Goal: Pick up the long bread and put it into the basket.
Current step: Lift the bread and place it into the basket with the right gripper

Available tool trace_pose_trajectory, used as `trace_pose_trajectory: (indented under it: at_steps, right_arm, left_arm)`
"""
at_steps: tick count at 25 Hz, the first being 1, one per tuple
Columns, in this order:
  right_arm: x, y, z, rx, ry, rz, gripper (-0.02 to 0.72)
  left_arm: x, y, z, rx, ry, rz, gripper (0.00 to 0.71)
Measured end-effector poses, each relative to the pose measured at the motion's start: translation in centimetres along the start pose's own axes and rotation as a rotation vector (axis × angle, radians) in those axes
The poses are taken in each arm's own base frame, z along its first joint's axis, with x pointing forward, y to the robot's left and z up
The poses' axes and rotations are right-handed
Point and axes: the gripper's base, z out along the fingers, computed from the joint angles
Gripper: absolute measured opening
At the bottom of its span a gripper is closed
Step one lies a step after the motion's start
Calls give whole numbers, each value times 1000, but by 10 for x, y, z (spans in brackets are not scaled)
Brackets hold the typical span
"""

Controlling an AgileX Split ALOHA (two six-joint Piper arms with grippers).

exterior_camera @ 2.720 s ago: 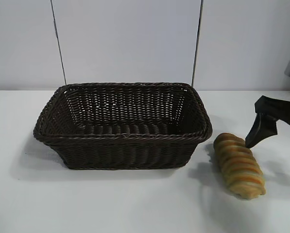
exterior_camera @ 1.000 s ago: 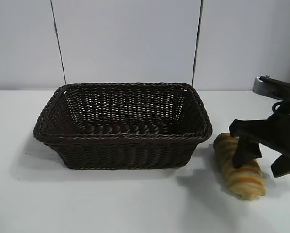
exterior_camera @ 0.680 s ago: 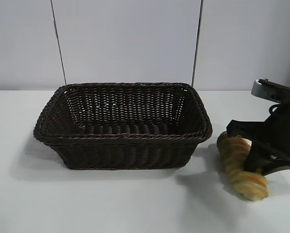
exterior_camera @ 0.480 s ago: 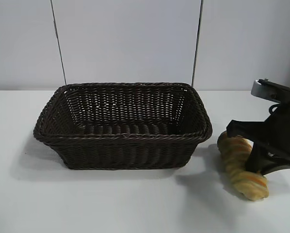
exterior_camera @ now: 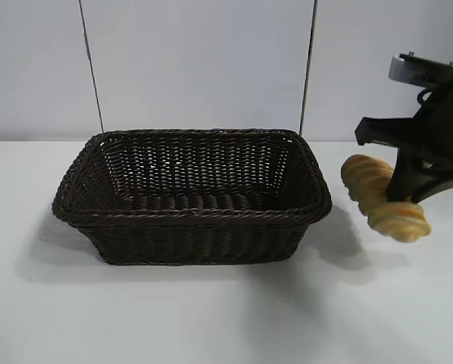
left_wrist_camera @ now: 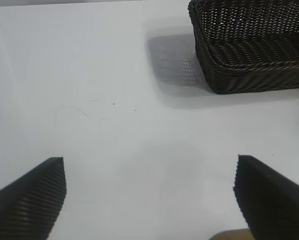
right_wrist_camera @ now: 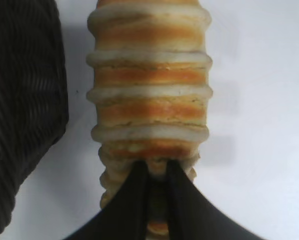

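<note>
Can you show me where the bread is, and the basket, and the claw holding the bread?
long bread (exterior_camera: 382, 199), exterior view, on its ridged middle.
basket (exterior_camera: 192, 214), exterior view, on its braided front rim.
right gripper (right_wrist_camera: 158, 172), right wrist view, between its fingertips, shut on the bread.

The long bread (right_wrist_camera: 150, 95) fills the middle of the view, its pale ridges and orange-brown bands running crosswise. The right gripper (right_wrist_camera: 158, 172) pinches its near end, both black fingers (right_wrist_camera: 134, 192) pressed close together into the crust. The basket (right_wrist_camera: 24, 100) lies beside it over the white surface (right_wrist_camera: 259, 100).
</note>
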Motion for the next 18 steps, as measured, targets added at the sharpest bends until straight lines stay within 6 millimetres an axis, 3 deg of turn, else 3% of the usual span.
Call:
trace_pose_trajectory:
  at_steps: [6, 12, 15, 18]
  right_arm:
    - [-17, 21, -19, -118, -40, -84, 53]
    - [-31, 78, -44, -242, -144, -382, 53]
    - [-33, 106, -44, -273, -174, -579, 53]
    - [-31, 128, -29, -286, -174, -822, 53]
  left_arm:
    - [0, 0, 0, 0, 0, 0, 659]
    - [0, 0, 0, 0, 0, 0, 659]
    - [0, 0, 0, 0, 0, 0, 659]
    - [0, 0, 0, 0, 0, 0, 659]
